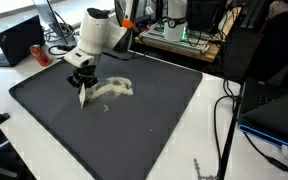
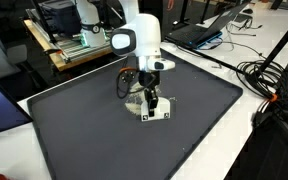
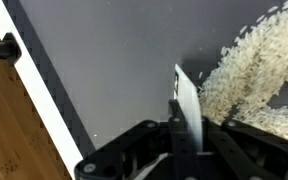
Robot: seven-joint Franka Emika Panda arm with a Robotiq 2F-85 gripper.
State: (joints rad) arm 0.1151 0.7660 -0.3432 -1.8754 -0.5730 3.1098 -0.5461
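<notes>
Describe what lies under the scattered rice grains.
The rice lies on the dark grey mat, bare around it. Beneath the thick pile the mat is covered by grains, and the white blade at its edge hides a strip.

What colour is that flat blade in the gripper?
White. The blade stands out against the dark grey mat; the wrist view shows it best.

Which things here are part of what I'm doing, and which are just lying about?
In hand:
- hand, shut on white card
- scattered grains
- dark mat

Lying about:
- laptop
- cables
</notes>
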